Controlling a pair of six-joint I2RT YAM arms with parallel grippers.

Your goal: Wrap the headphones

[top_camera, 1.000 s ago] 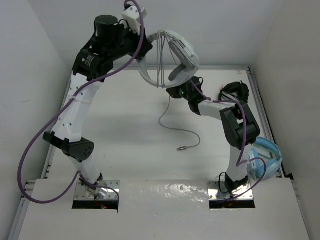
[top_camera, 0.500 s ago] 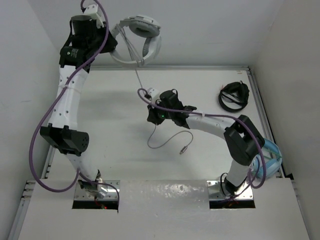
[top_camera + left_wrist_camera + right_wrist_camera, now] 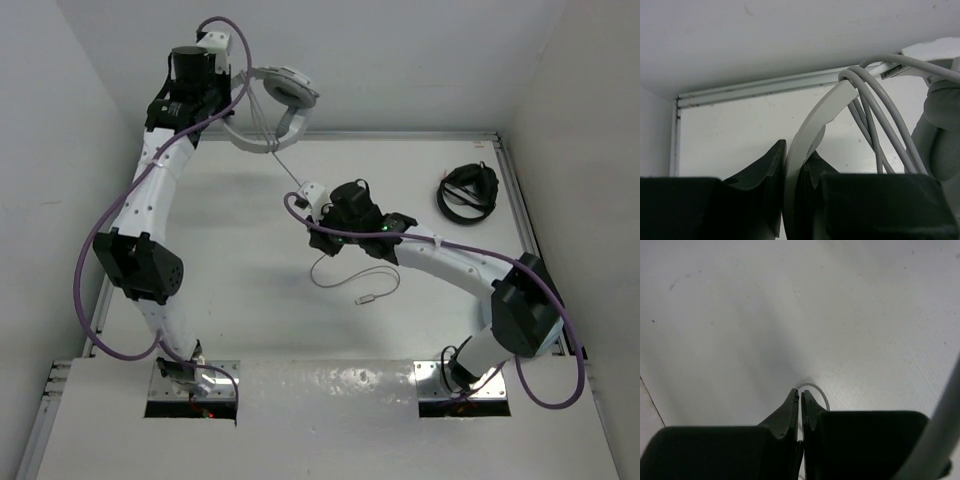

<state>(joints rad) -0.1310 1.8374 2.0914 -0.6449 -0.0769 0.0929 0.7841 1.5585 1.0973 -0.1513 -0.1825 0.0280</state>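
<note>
High at far left, the left gripper (image 3: 792, 150) clamps the headphones (image 3: 290, 88); their cable (image 3: 288, 165) slants down-right into the pinching right gripper (image 3: 800, 394).

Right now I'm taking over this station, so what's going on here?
The left gripper holds the white headphones up by their headband at the table's far edge, several cable turns already around it. The right gripper is pinched shut on the cable over mid-table; the plug end lies loose on the table.
</note>
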